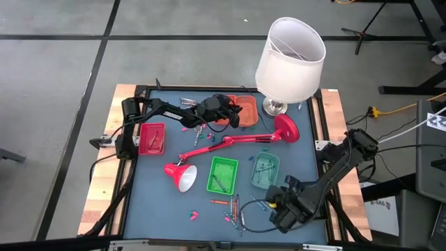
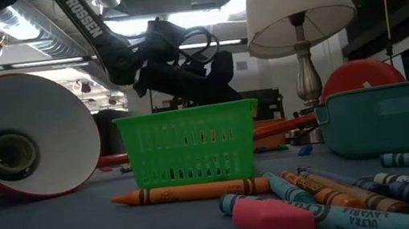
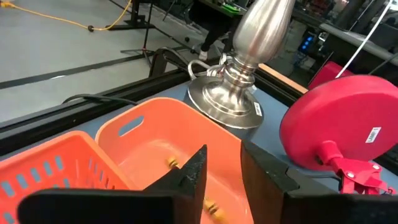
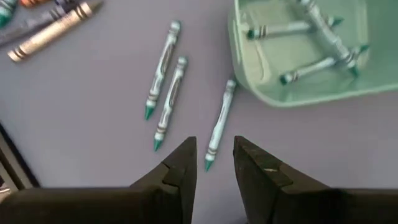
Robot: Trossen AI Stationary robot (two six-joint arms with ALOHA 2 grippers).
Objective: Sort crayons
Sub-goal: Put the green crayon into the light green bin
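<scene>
Over the orange tray at the far side of the tabletop hangs the left gripper. Its jaws are a little apart and nothing is between them. Small yellow-orange bits that look like crayons lie on the floor of that tray. Just beside the tray stands the silver foot of a lamp with a big white shade. A red desk lamp lies across the middle of the tabletop, with its round red base close to the orange tray. Near the front right corner the right gripper hangs low over the tabletop. Its jaws are apart too, and they hold nothing. A teal crayon lies just in front of them, with its top end almost touching the teal tray. Two more teal crayons lie side by side near it. More teal crayons lie inside the teal tray. A green basket sits next to the teal tray, and a red tray sits near the left edge. Lots of loose crayons in mixed colours lie along the front of the tabletop, with an orange crayon in front of the green basket.
</scene>
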